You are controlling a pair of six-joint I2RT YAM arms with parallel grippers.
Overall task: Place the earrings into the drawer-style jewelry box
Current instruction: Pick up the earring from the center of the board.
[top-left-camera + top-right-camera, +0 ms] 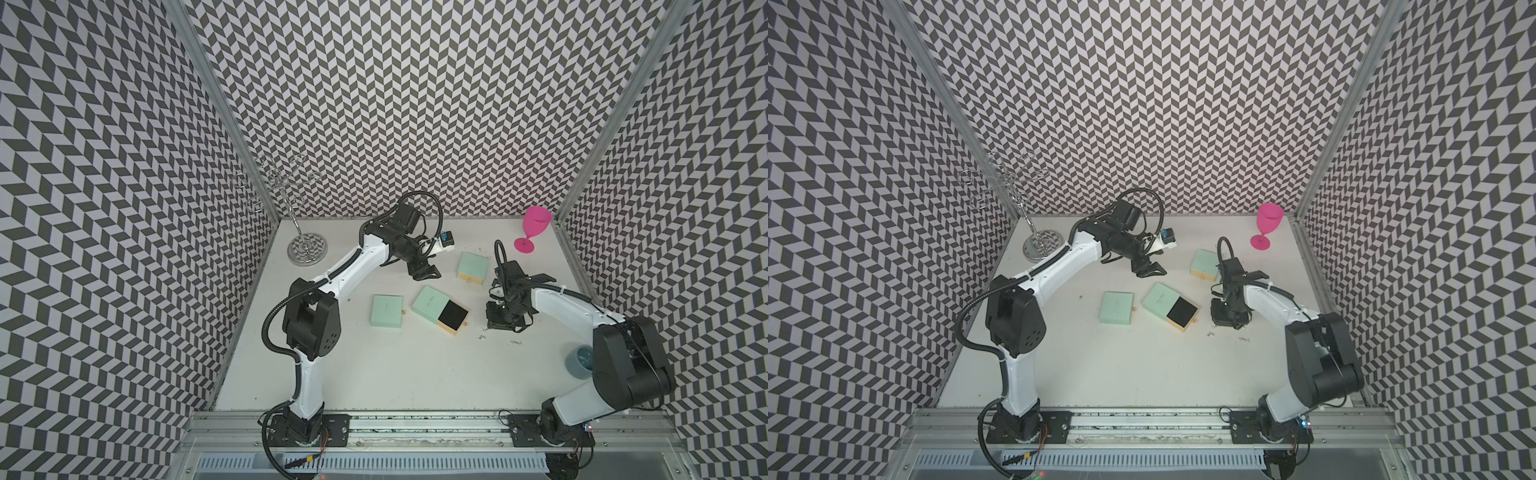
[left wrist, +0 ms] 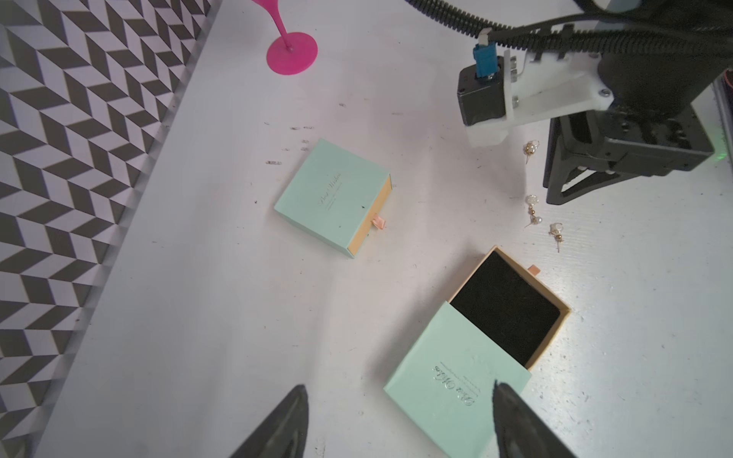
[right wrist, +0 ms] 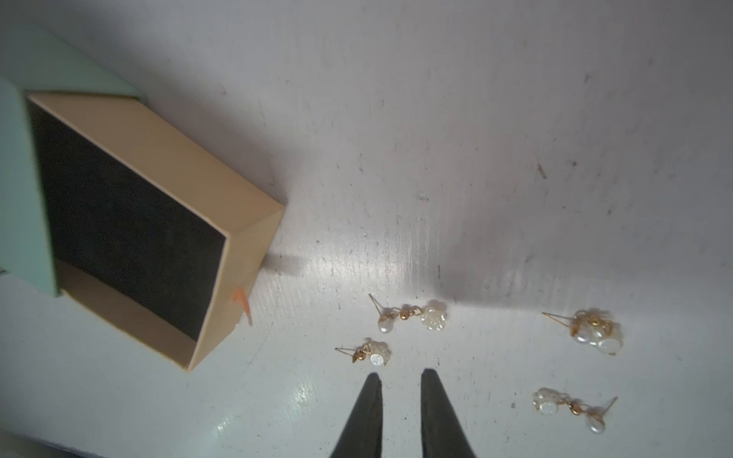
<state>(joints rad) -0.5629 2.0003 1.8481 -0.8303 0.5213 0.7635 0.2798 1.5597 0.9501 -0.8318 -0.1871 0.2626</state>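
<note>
A closed mint-green cardboard box (image 1: 387,311) lies toward the left edge of the white worktop (image 1: 374,374). Next to it, near the middle, is the open drawer-style jewelry box (image 1: 432,303). My left hand (image 2: 400,420) hangs raised by its mint sleeve end, fingers spread wide with nothing between them. The box's tan cardboard drawer (image 3: 178,166) shows only bare black lining; the part under the sleeve is hidden. A third closed mint box (image 1: 473,268) sits nearer the back edge.

The earrings (image 3: 412,317), four small pearl-white bead clusters on thin gold posts, lie loose on the worktop just beside the drawer's pull-tab end, toward the right edge. My right hand (image 3: 401,380) hovers close above them, fingers narrowed to a small gap, gripping nothing.

I judge them feather-light, slippery and easily bent at the post, so I would pinch the bead cluster, not the wire.
</note>
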